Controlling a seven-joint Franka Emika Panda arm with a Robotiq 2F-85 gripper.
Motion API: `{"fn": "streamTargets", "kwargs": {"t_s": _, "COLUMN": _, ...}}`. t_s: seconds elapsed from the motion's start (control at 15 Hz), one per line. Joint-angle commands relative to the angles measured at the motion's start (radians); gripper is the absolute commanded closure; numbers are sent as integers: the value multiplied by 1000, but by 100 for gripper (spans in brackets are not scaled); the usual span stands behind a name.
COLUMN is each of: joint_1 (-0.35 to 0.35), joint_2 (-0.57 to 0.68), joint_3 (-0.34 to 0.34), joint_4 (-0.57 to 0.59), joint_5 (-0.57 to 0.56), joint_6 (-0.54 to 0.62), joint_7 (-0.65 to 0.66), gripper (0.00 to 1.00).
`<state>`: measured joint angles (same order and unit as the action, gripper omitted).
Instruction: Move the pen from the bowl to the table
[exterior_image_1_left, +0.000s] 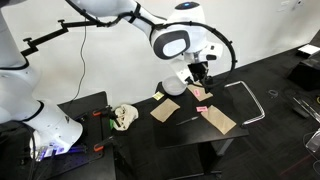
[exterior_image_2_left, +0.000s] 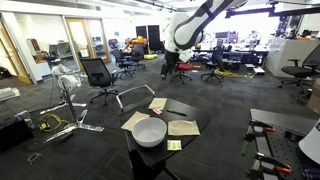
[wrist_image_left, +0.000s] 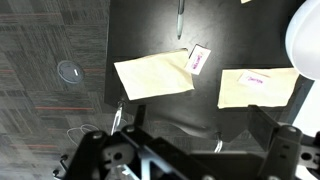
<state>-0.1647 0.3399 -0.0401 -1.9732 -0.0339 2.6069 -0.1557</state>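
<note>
A slim dark pen (wrist_image_left: 180, 18) lies on the black table (wrist_image_left: 150, 30) at the top of the wrist view, outside the bowl. The white bowl (exterior_image_2_left: 150, 131) stands on the table's near side; only its pale rim (wrist_image_left: 305, 40) shows in the wrist view. It also shows beside the gripper in an exterior view (exterior_image_1_left: 172, 83). My gripper (wrist_image_left: 197, 140) is open and empty, raised well above the table (exterior_image_1_left: 200, 72), (exterior_image_2_left: 172, 65).
Tan cardboard squares (wrist_image_left: 152, 75) (wrist_image_left: 258, 87) lie on the table, with small pink labels (wrist_image_left: 200, 58) on and next to them. Dark carpet (wrist_image_left: 50, 60) lies past the table's edge. A metal frame (exterior_image_1_left: 250, 100) stands on the floor nearby. A lower black stand (exterior_image_1_left: 85, 105) carries clamps.
</note>
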Motion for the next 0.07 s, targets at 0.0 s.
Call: {"fn": "streamTargets", "kwargs": {"t_s": 0.0, "joint_1": 10, "joint_2": 0, "joint_3": -10, "joint_4": -1, "joint_5": 6, "joint_6": -2, "joint_7": -3, "gripper": 0}}
